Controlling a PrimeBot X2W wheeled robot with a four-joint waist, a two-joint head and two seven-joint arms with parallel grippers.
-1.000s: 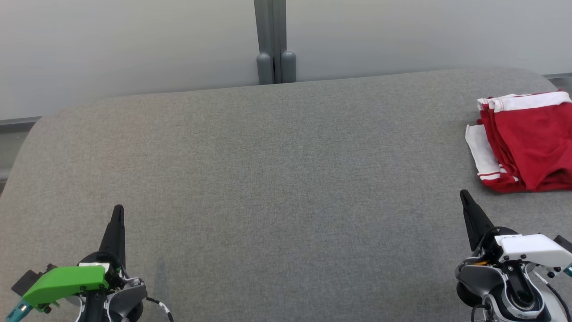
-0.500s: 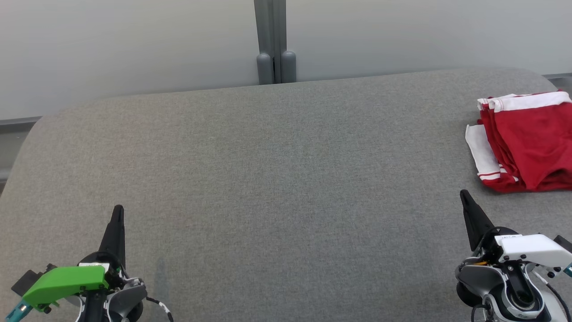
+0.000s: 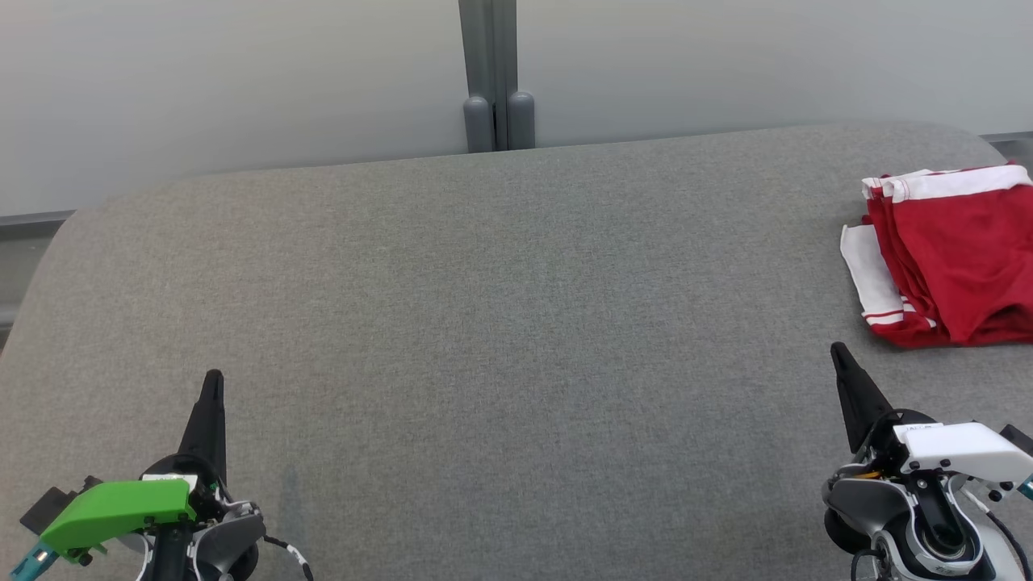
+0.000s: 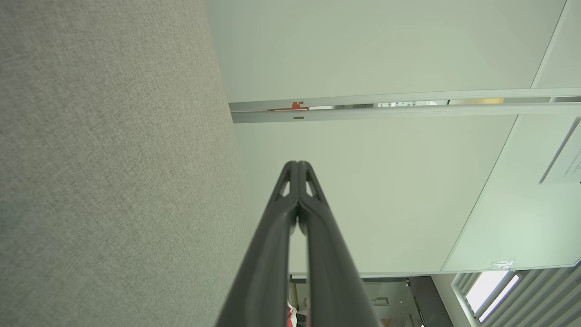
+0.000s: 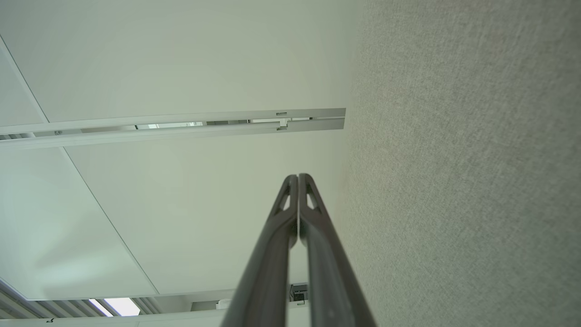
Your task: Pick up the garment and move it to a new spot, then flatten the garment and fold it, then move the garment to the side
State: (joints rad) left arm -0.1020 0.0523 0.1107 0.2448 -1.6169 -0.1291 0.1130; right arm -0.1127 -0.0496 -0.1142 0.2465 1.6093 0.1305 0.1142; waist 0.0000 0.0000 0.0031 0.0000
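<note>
The head camera looks forward and down over the grey padded surface (image 3: 516, 323) toward the pale wall (image 3: 242, 81). Both wrist cameras sit low and close over that surface, rolled sideways, facing the same wall.

Grey fabric-covered desk before pale wall panels.

The desk (image 3: 500, 323) has a woven grey top and rounded far corners, and its far edge lies just in front of the frosted wall panels (image 3: 242, 89). A grey upright post (image 3: 488, 48) splits the panels at the middle, with two rounded caps (image 3: 478, 121) side by side at its foot, touching the desk's far edge. A darker ledge (image 3: 32, 222) runs along the wall's base at far left. In the left wrist view a metal rail (image 4: 408, 106) crosses the panels, bearing a small orange mark (image 4: 296, 106). A paper notice (image 4: 565, 165) hangs on one panel, its print too small to read, and a slatted window (image 4: 494, 295) glows in the corner.
</note>
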